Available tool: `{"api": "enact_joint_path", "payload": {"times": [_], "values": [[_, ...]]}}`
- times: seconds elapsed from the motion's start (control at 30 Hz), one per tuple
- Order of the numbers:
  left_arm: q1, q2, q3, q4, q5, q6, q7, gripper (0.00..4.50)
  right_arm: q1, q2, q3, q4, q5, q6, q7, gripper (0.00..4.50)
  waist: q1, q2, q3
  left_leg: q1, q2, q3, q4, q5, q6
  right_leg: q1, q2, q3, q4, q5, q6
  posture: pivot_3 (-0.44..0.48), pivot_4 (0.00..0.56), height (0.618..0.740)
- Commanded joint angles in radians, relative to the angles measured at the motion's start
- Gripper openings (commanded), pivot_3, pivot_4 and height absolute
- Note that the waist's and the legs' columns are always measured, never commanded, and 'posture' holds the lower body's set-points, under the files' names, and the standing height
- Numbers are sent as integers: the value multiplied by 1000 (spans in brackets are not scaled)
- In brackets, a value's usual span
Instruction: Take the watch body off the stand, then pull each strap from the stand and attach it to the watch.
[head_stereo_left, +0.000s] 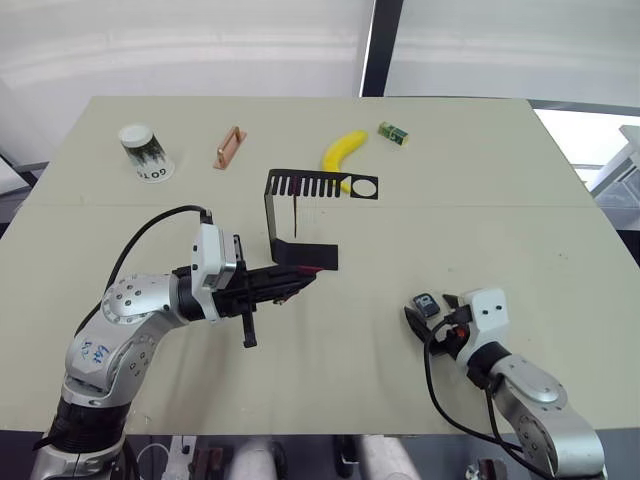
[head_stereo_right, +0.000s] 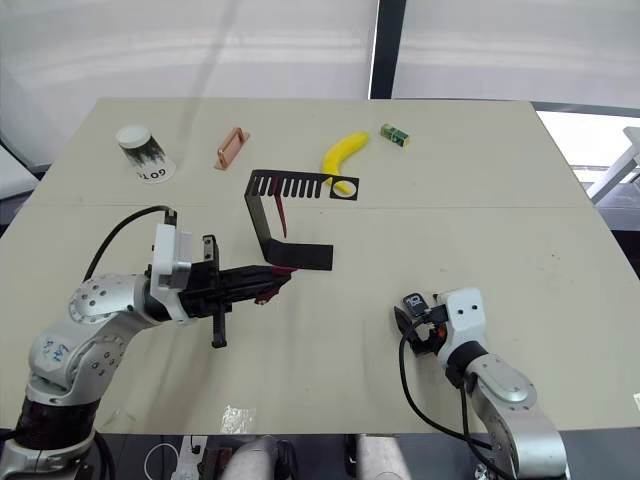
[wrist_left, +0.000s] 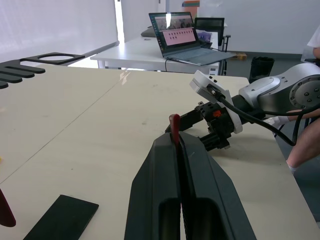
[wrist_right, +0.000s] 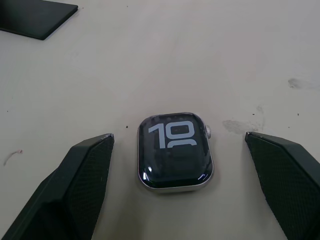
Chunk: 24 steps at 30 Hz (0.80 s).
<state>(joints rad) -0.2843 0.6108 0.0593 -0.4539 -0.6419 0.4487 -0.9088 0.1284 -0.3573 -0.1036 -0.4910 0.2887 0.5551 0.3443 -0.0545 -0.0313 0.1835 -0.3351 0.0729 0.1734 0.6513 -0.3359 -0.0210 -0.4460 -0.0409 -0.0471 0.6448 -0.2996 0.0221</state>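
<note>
**Strap in left claw, watch loose on desk: slip risks**

While the left claw (head_stereo_left: 290, 285) is clenched on one maroon strap (wrist_left: 174, 129), only the strap's tip shows past the fingers, so the grip looks thin. It could slide or twist out when pushed into the watch slot.

The watch body (wrist_right: 175, 157) lies flat on the desk (head_stereo_left: 420, 150), face up, off the stand (head_stereo_left: 300, 215). The right claw (head_stereo_left: 440, 312) is released, fingers spread either side of the watch, not touching it. Nothing holds the watch down, so a strap pushed against it would likely just shove it across the desk. If the claw closes on the crown side, that could press the button.

The second strap (head_stereo_right: 282, 213) hangs from the stand's comb arm; dragging the left arm back past it could snag it or tip the stand.

Count: 1 watch body, 2 straps, 1 stand, 1 cup (head_stereo_left: 146, 152), 1 banana (head_stereo_left: 343, 152), 1 small green box (head_stereo_left: 393, 133), 1 copper-coloured handle (head_stereo_left: 229, 146).
</note>
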Motion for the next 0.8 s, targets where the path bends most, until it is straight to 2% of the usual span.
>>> {"api": "enact_joint_path", "payload": {"times": [0.03, 0.53, 0.8], "values": [[-6, 2, 11, -18, -17, -4, -1, 0, 10, -18, 26, 32, -6, -19, 37, 4461, 0, 0, 0, 0, 0, 0, 0, 0, 0, 0, 0, 0, 0, 0, 0, 0, 150, 729], [-8, 4, 14, -12, -14, -5, -2, 0, 25, -41, 59, 81, -26, -67, 48, 4461, -1, -4, -2, 0, 0, 0, 0, 0, 0, 0, 0, 0, 0, 0, 0, 0, 150, 729], [-7, 7, 16, -13, -15, -5, -4, 0, 19, -36, 70, 96, -14, -62, 53, 4461, -2, -10, -6, 1, 0, 0, 0, 0, 0, 1, 0, 0, 0, 0, 0, 0, 150, 729]]}}
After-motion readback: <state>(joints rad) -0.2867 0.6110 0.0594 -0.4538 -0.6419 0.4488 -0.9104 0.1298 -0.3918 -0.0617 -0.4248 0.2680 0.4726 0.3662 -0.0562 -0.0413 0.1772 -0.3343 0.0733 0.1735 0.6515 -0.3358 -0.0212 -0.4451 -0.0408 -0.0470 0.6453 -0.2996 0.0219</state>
